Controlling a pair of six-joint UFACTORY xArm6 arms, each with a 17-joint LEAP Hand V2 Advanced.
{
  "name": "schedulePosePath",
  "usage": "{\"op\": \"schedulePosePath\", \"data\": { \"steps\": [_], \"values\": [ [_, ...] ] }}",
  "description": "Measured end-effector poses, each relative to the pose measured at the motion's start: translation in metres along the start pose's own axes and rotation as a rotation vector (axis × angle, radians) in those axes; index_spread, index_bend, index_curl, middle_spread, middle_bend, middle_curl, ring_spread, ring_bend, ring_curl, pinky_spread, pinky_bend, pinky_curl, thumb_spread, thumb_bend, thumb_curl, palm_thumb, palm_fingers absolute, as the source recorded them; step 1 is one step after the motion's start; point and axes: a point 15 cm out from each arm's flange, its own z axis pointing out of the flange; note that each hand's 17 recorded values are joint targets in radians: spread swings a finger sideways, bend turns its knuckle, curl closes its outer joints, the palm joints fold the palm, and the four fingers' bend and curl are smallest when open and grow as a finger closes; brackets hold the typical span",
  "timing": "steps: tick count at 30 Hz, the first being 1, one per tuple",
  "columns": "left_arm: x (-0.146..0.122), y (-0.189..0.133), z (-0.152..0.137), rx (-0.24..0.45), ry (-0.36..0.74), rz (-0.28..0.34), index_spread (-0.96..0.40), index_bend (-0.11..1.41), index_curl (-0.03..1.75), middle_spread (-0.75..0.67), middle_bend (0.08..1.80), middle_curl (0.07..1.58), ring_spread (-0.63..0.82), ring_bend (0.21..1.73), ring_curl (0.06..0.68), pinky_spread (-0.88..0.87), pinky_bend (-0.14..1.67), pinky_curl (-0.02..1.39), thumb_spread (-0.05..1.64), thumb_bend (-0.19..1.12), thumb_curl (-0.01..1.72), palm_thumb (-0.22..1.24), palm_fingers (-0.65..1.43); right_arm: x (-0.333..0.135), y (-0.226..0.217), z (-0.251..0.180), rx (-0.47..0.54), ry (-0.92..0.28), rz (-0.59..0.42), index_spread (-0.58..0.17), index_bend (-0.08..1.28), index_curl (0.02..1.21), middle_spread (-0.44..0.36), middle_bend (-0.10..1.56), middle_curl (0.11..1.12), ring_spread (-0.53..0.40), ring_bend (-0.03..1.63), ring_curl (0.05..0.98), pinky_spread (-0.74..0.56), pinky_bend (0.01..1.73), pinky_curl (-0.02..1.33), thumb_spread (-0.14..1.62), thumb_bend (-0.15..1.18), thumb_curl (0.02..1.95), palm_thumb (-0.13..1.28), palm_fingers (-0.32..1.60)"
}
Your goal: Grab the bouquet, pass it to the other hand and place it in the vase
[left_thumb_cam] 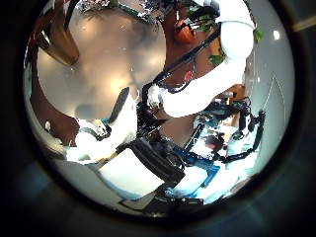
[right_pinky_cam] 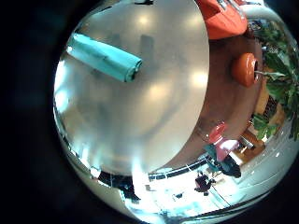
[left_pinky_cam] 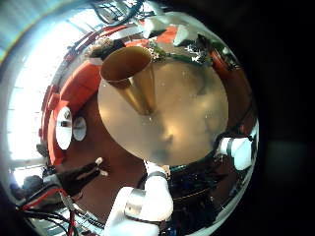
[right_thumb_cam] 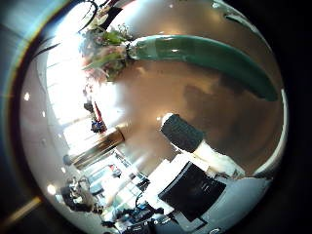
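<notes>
Two robot hands over the table, seen only from their own palm cameras.

The left robot hand (left_thumb_cam: 128, 148) shows white and black finger parts reaching in from the edge of its thumb-side view, with a white arm (left_thumb_cam: 212, 69) arching behind; whose arm it is cannot be told. The right robot hand (right_thumb_cam: 195, 166) shows one dark-tipped finger (right_thumb_cam: 181, 132) extended, not curled round anything.

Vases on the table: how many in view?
1. A single gold vase stands upright on the round table, seen from the left hand's palm views. The bouquet is held in the right hand above the table. More vases could be hidden; there is no outside view.
</notes>
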Motion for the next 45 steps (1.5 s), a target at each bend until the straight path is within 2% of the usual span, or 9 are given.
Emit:
{"op": "schedulePosePath", "data": {
  "steps": [7,16,24,29,30,32,34,38,45],
  "values": [
    [0.001,0.004,-0.004,-0.003,-0.002,0.007,-0.01,0.19,0.39,0.26,0.19,0.35,0.50,0.48,0.183,0.49,0.19,0.27,1.14,-0.02,0.35,0.45,0.23,0.010,-0.002,0.009,-0.015,0.053,0.020,-0.188,0.20,0.32,0.035,0.42,0.41,-0.007,0.70,0.238,0.19,0.49,0.14,1.08,-0.03,0.42,0.49,0.37],
    [0.001,0.005,-0.006,0.000,0.000,0.005,-0.01,0.19,0.39,0.26,0.19,0.35,0.50,0.48,0.184,0.49,0.19,0.28,1.15,-0.02,0.35,0.45,0.22,0.016,-0.001,0.022,-0.053,0.100,0.038,-0.196,0.21,0.36,0.039,0.44,0.41,-0.003,0.67,0.229,0.20,0.43,0.13,1.07,-0.03,0.41,0.45,0.43],
    [0.000,0.005,-0.006,0.004,-0.001,0.003,-0.02,0.19,0.39,0.26,0.19,0.35,0.50,0.48,0.184,0.49,0.19,0.28,1.14,-0.02,0.35,0.46,0.22,0.020,0.006,0.032,-0.104,0.156,0.021,-0.219,0.22,0.39,0.015,0.46,0.43,-0.023,0.70,0.234,0.20,0.41,0.12,1.06,-0.01,0.43,0.50,0.53],
    [0.001,0.005,-0.006,0.005,-0.002,0.003,-0.02,0.19,0.40,0.26,0.19,0.35,0.50,0.48,0.184,0.49,0.19,0.28,1.14,-0.02,0.35,0.46,0.22,0.017,0.008,0.034,-0.118,0.161,0.014,-0.257,0.24,0.40,-0.031,0.52,0.45,-0.083,0.81,0.255,0.16,0.40,0.09,1.04,-0.01,0.45,0.56,0.75],
    [0.001,0.005,-0.006,0.003,-0.002,0.003,-0.02,0.19,0.40,0.26,0.19,0.35,0.50,0.48,0.184,0.49,0.19,0.28,1.14,-0.02,0.36,0.46,0.22,0.016,0.009,0.034,-0.120,0.163,0.012,-0.294,0.24,0.40,-0.070,0.55,0.46,-0.125,0.87,0.272,0.07,0.47,0.08,1.03,-0.01,0.46,0.60,0.93],
    [0.001,0.005,-0.006,0.005,-0.001,0.002,-0.02,0.19,0.40,0.26,0.19,0.35,0.50,0.48,0.184,0.49,0.19,0.28,1.14,-0.02,0.36,0.46,0.22,0.015,0.012,0.035,-0.132,0.169,0.009,-0.324,0.25,0.41,-0.104,0.58,0.48,-0.156,0.90,0.284,-0.03,0.55,0.09,1.02,-0.01,0.47,0.63,1.10],
    [0.000,0.005,-0.007,0.007,-0.001,0.001,-0.02,0.19,0.40,0.26,0.19,0.35,0.50,0.48,0.184,0.49,0.19,0.28,1.14,-0.02,0.36,0.46,0.22,0.014,0.013,0.035,-0.140,0.175,0.005,-0.373,0.34,0.48,-0.156,0.67,0.53,-0.195,0.96,0.339,-0.24,0.75,0.16,1.00,0.00,0.49,0.70,1.35],
    [0.001,0.005,-0.007,0.009,-0.002,0.003,-0.02,0.19,0.40,0.26,0.19,0.35,0.50,0.48,0.184,0.49,0.19,0.28,1.14,-0.02,0.36,0.46,0.22,0.011,0.019,0.036,-0.163,0.177,0.001,-0.407,0.55,0.59,-0.199,0.81,0.60,-0.219,1.07,0.401,-0.37,0.94,0.24,0.95,0.00,0.52,0.79,1.42],
    [0.001,0.005,-0.010,0.017,-0.002,0.007,-0.02,0.19,0.40,0.26,0.19,0.35,0.50,0.48,0.183,0.49,0.19,0.28,1.14,-0.02,0.36,0.46,0.23,0.014,0.026,0.029,-0.177,0.226,-0.008,-0.417,0.86,0.80,-0.239,1.06,0.77,-0.227,1.32,0.526,-0.33,1.32,0.43,0.83,0.00,0.59,0.99,1.23]
  ]
}}
